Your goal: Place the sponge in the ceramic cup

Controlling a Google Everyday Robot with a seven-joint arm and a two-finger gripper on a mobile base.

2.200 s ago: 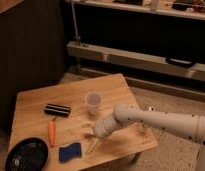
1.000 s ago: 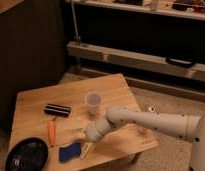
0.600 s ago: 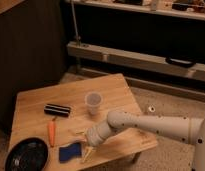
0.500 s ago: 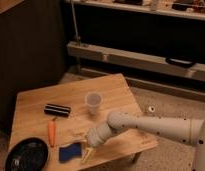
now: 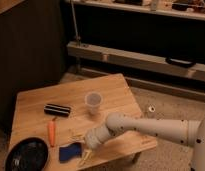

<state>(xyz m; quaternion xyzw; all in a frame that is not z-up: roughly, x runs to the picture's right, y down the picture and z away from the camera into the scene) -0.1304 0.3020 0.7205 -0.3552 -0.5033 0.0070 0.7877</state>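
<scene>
- Blue and flat, the sponge (image 5: 69, 151) lies on the wooden table (image 5: 116, 90), well apart from the ceramic cup (image 5: 93, 100) and nearer the camera and to the left of it.
- The gripper (image 5: 80, 148) hangs low over the table on the cup's near side, just beside the sponge's right end (the end facing the cup).
- Its two pale fingers (image 5: 75, 137) stand spread apart: one shows beyond the sponge's far right corner, the other by its near right corner.
- Whether either finger touches the sponge cannot be told; nothing is seen held between them.
- The cup stands upright, mouth up, apart from the gripper and from the white arm (image 5: 146, 129).
- The arm runs across the table's corner nearest the cup's right and is cut off by the frame's right edge, so its base is out of sight.
- A black roll (image 5: 57, 109) lies left of the cup; an orange carrot (image 5: 51, 133) lies farther left and nearer the camera.
- A round black plate (image 5: 26, 155) sits farthest from the cup, at the table's near left corner (its lower rim is cut off by the frame's bottom edge).
</scene>
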